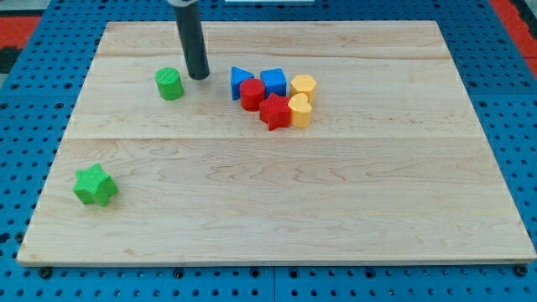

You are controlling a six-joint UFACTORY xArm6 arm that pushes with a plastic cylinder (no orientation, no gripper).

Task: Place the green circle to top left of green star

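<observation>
Resting just right of the green circle, my tip stands apart from it on the surface; I carry no hand, only the rod. Well below, toward the view's bottom left, lies the green star.

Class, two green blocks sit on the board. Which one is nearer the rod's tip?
The green circle, just to the view's left of my tip. The green star lies far off, near the view's bottom left.
</observation>
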